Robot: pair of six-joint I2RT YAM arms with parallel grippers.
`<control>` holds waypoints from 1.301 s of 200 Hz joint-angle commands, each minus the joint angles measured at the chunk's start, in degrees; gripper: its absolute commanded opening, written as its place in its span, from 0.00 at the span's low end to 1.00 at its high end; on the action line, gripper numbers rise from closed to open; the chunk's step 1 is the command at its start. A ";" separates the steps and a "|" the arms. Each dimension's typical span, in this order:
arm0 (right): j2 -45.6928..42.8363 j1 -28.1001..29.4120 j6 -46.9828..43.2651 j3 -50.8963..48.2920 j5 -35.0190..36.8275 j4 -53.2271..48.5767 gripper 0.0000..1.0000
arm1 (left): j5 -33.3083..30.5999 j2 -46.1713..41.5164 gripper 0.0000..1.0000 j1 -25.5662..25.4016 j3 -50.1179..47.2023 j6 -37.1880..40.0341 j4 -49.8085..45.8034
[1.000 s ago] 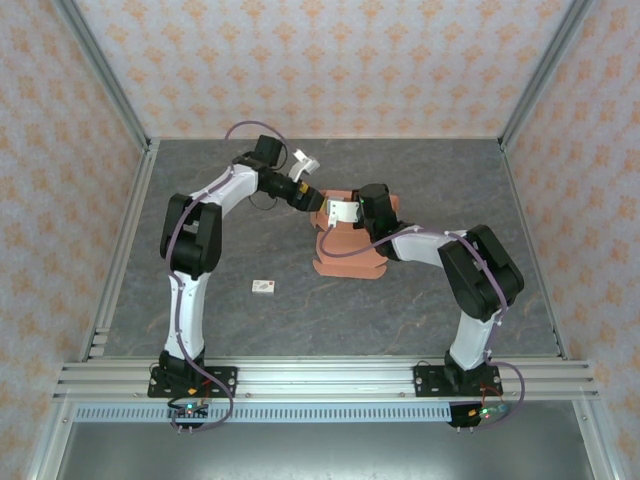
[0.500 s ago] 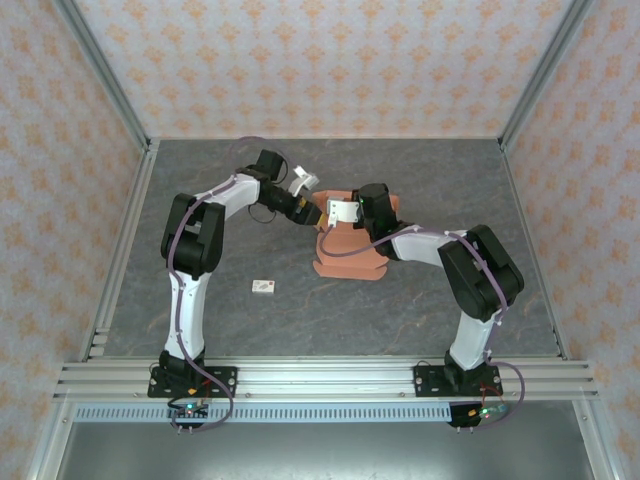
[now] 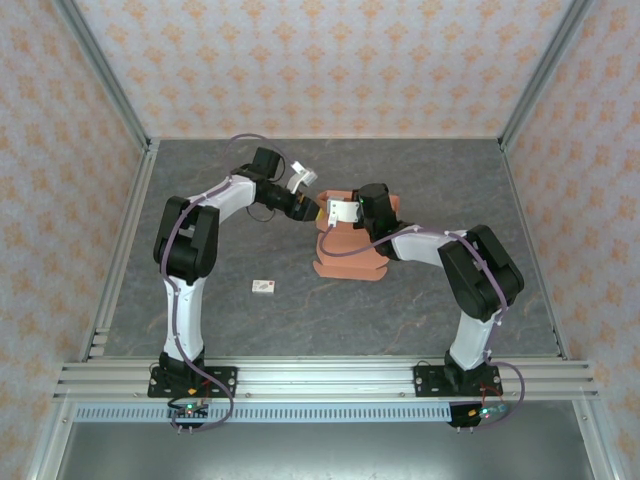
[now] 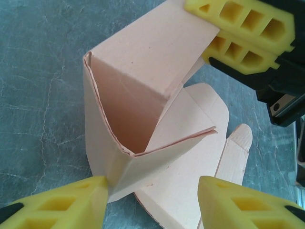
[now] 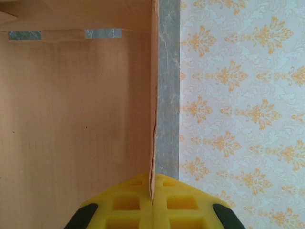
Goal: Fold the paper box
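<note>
We pinch a wall of the paper box (image 4: 138, 109) with the right end effector (image 5: 152, 196); the left end effector (image 4: 152, 202), half open around its corner, may crush it by closing askew.

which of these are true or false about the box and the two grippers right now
1. The right gripper is pinched shut on a wall of the paper box. True.
2. The left gripper is clamped tight on the box. False: its fingers stand apart, with a folded-up corner of the box between them.
3. The box lies completely flat on the table. False: part of it is folded up into standing walls, and only its near flaps lie flat.
4. A white tag lies on the table apart from the box, toward the left arm's side. True.
</note>
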 commanded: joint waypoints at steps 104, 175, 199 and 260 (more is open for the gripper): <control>-0.67 -0.12 2.42 1.63 -0.79 -2.49 0.00 | -10.15 -1.65 0.41 -2.71 -5.08 -9.84 17.19; -1.36 -0.07 3.43 1.52 -2.21 -2.72 0.00 | -21.07 -3.32 0.34 -3.90 -9.31 -16.15 24.63; -2.18 -0.03 3.08 1.08 -3.28 -3.54 0.00 | -25.07 -3.90 0.34 -4.36 -10.35 -17.41 25.27; -0.96 1.23 1.13 0.20 -0.20 -0.38 0.00 | -29.95 -6.15 0.35 -6.04 -16.08 -18.19 31.06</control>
